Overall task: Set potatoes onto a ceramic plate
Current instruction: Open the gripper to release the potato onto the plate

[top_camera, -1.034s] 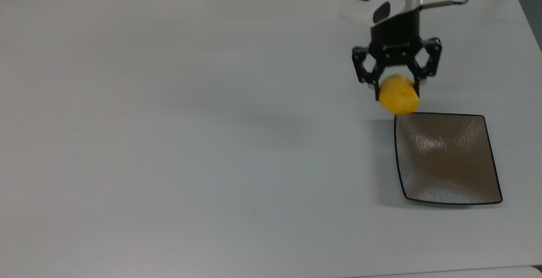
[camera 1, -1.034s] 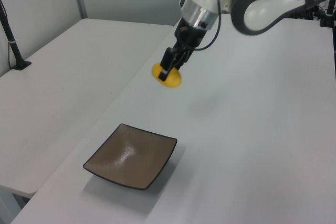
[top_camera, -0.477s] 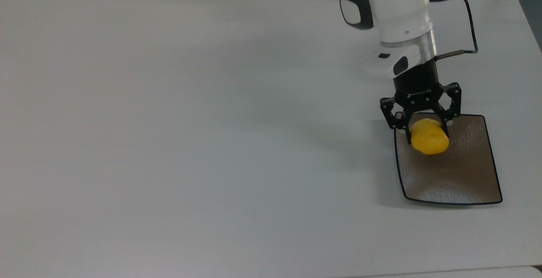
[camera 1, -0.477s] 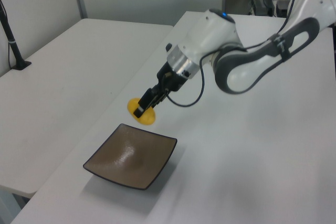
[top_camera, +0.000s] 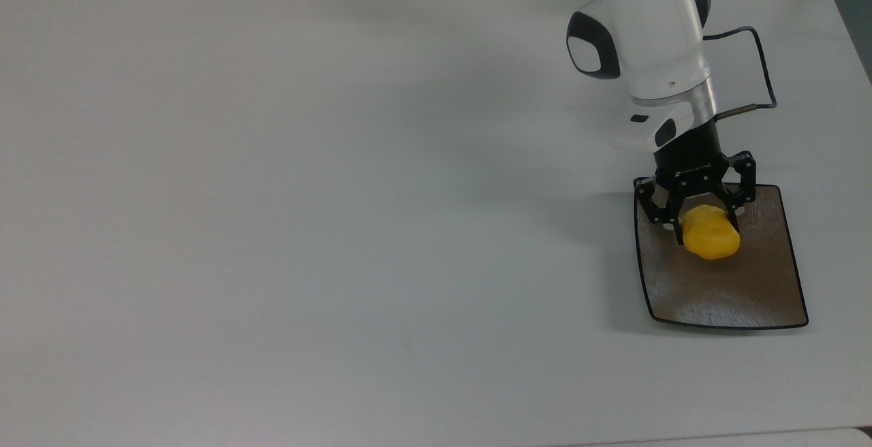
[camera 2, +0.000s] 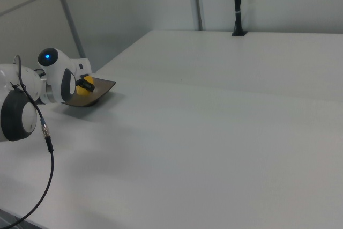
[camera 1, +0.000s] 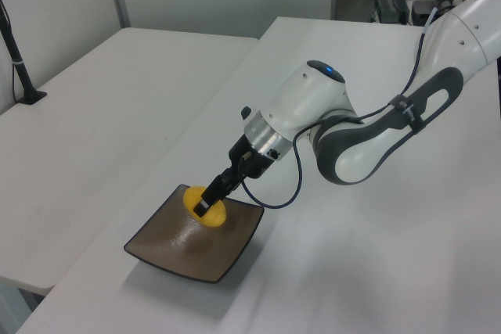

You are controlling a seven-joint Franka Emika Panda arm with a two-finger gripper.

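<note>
Top view: the gripper (top_camera: 705, 225) has its two black fingers closed around the yellow potato (top_camera: 712, 241), holding it low over the ceramic plate (top_camera: 722, 297), in the part nearest the arm. A second ago the potato hung above bare table just beyond the plate's far edge; half a second ago it had crossed that edge; now it sits further in and lower. In the left view the potato (camera 1: 207, 210) looks to be touching or almost touching the plate's brown surface (camera 1: 180, 244), though contact cannot be confirmed. This suggests the carry is nearly done, and what likely remains is to let go and lift away. The potato is off-centre, closer to the rim nearest the arm than to the rim opposite, so a rounded lump could roll toward that side on release; the upturned corners may help stop it. Around the plate the white table (top_camera: 306, 195) lies bare, giving open room for the arm to retreat upward and back.
</note>
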